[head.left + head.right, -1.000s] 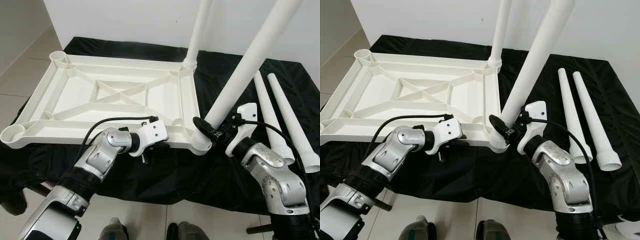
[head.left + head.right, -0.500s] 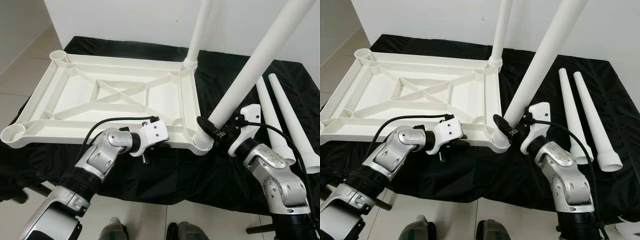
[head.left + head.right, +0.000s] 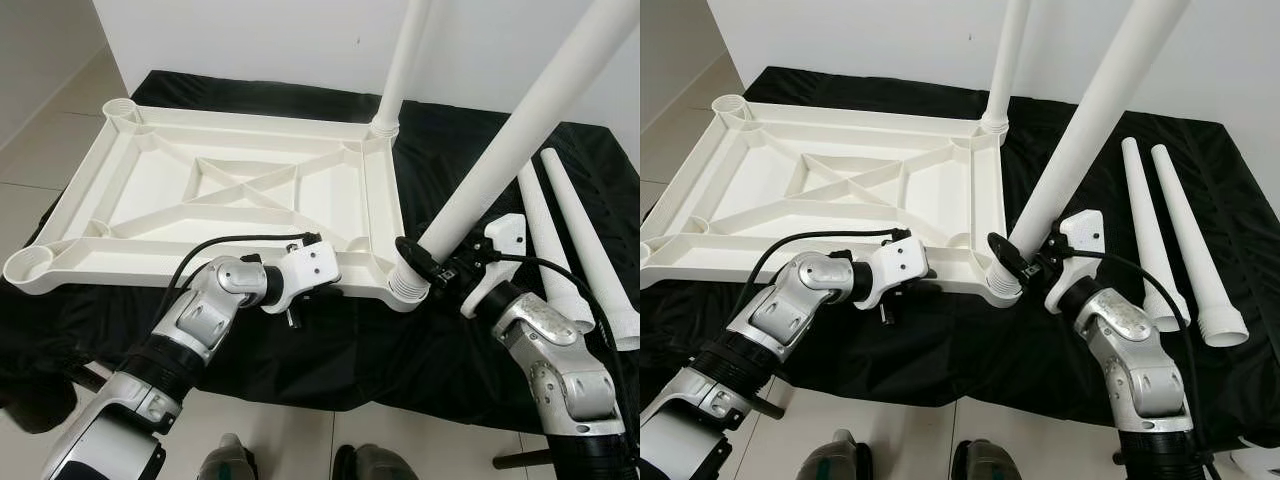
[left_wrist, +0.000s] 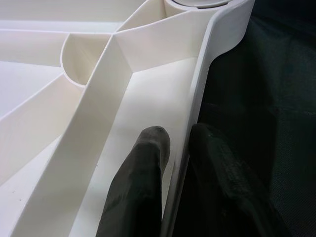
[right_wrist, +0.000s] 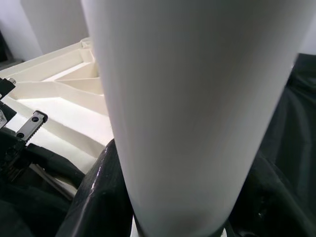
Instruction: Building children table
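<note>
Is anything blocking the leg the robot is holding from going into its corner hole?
Nothing visible blocks it. The right gripper holds the leg, whose ribbed end already sits at the corner socket of the tabletop, tilted rather than upright. The left gripper clamps the rim.

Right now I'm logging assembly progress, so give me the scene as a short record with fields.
tabletop: white plastic ribbed tabletop, upside down on black cloth
fitted leg: white tapered plastic leg, upright in far right socket
leg in work: second white leg, tilted at near right socket
right end effector: shut on that leg's base
left end effector: pinching the tabletop's near rim
spare legs: two, lying at right
</note>
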`<state>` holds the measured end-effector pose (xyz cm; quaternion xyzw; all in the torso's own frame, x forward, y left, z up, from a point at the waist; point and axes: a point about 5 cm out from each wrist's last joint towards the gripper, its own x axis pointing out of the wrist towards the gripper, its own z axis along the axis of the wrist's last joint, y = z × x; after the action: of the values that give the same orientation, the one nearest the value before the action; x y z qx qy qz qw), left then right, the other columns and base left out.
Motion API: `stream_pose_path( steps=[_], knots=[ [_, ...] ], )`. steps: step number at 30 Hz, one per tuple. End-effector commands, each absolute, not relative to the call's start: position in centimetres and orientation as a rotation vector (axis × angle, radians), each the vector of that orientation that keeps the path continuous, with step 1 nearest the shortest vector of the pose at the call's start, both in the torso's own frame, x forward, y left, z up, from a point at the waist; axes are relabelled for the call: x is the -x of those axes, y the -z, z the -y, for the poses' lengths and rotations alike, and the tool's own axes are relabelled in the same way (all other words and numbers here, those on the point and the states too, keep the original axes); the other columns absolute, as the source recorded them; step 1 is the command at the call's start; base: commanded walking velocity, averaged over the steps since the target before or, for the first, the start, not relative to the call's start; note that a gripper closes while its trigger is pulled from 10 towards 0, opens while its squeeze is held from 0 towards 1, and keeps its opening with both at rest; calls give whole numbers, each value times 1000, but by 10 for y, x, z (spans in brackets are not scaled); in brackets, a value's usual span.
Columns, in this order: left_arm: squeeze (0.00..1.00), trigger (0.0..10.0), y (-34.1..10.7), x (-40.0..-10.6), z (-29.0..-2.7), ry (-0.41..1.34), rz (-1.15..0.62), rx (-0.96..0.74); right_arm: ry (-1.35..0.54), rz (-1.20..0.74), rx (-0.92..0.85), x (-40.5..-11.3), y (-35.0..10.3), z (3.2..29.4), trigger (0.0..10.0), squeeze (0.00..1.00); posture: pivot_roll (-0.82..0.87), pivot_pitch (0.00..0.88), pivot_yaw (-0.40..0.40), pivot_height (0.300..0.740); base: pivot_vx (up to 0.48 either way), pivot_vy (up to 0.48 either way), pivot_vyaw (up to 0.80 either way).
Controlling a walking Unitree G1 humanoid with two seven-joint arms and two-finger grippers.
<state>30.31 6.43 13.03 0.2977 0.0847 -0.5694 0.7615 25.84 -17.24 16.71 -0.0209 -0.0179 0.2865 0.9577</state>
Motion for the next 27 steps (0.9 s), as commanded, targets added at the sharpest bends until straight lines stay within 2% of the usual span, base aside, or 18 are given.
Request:
stream_pose_path(
  steps=[1,10,27],
  knots=[
    [0,10000,-139,-311,-72,1125,-135,-664,-578,-62,43,-254,-145,172,10000,0,-40,71,-31,740,0,0,0],
    [0,10000,-140,-311,-72,1125,-134,-663,-568,-89,53,-252,-136,174,10000,0,-42,71,-28,740,0,0,0],
    [0,10000,-142,-311,-71,1124,-128,-663,-691,-43,55,-243,-138,156,10000,0,-41,73,-27,740,0,0,0]
  ],
)
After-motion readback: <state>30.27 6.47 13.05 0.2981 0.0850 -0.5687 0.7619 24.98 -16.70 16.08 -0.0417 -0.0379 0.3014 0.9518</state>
